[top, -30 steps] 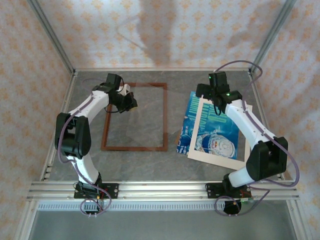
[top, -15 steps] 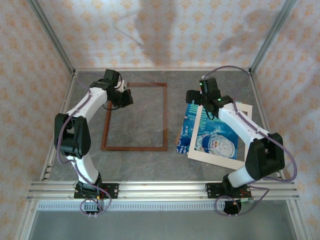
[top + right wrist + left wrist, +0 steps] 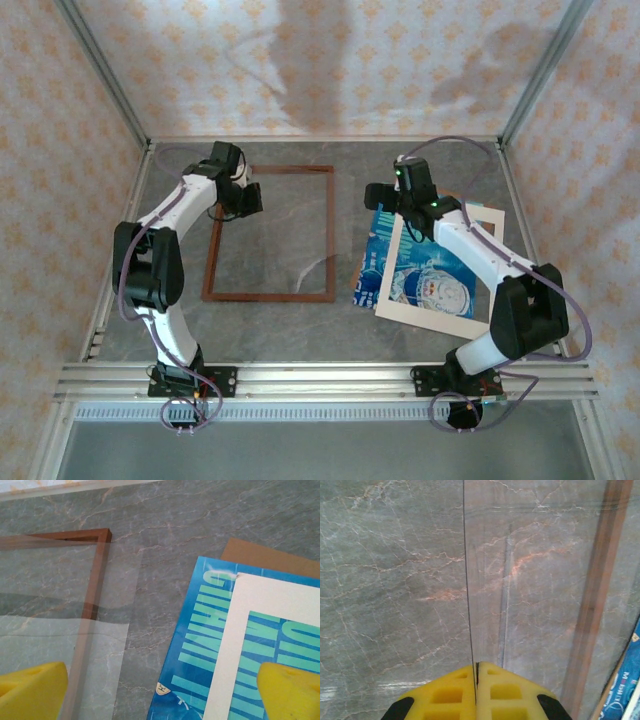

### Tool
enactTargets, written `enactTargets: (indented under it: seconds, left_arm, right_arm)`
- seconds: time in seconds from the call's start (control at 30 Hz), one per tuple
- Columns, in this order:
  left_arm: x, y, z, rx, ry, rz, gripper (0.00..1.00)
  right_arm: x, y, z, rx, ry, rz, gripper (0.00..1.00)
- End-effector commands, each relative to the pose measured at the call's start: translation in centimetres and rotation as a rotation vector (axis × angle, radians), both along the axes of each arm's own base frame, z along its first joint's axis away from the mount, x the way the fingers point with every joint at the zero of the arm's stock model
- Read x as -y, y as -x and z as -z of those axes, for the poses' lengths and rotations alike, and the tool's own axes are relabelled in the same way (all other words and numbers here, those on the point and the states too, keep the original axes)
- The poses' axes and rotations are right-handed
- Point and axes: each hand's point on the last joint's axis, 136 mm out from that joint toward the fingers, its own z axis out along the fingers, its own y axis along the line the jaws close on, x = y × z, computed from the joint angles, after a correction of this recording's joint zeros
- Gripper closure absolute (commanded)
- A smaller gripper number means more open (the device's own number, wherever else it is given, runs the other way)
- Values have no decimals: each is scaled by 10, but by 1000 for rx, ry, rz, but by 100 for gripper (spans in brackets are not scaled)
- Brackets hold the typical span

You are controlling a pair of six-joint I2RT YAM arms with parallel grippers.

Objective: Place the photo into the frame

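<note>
Since the earlier frame the right gripper (image 3: 383,196) has been swung left, off the far right of the table (image 3: 270,330) and toward the gap between the two piles; the left gripper (image 3: 248,197) has been shifted only a little, at the frame's far left corner. Right gripper jaws are spread wide and nothing is held. Left gripper is seen pinched shut on the edge of a clear pane (image 3: 535,580), which is held raised over the frame (image 3: 268,297). The photo (image 3: 372,260) is lying flat on the table right of the frame, apart from it, with a cream mat (image 3: 430,318) laid on top and a brown backing board (image 3: 270,557) sticking out beneath its far edge. Only the photo's left strip and far left corner are left bare, plus what shows through the mat window. Key relation: the photo's far left corner is placed just below and to the near right of the open right gripper. Its long axis runs far-to-near, tilted slightly, roughly parallel to the frame's long side. The right arm is clearly the nearer one; the left is occupied with the pane. Judged: the mat probably needs to be dealt with before the photo can be slid left to the frame.
</note>
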Motion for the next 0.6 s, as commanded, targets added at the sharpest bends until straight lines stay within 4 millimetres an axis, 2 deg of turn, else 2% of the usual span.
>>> enactTargets:
  seconds: [0.0,0.17,0.33,0.57]
  left_arm:
    - [-15,-2,2,-4,-58,-5,100]
    - [-18,-4,7,-12,-61,-10,100]
    - [-16,-9,3,5,-38,-16,100]
    - [-19,-7,16,-28,-70,5,100]
  right_arm:
    - [-6,-4,0,17,-22,-5,3]
    - [-8,-5,3,5,-18,-8,3]
    - [-8,-5,4,0,-15,-10,3]
    - [-7,-3,6,-2,-4,-5,3]
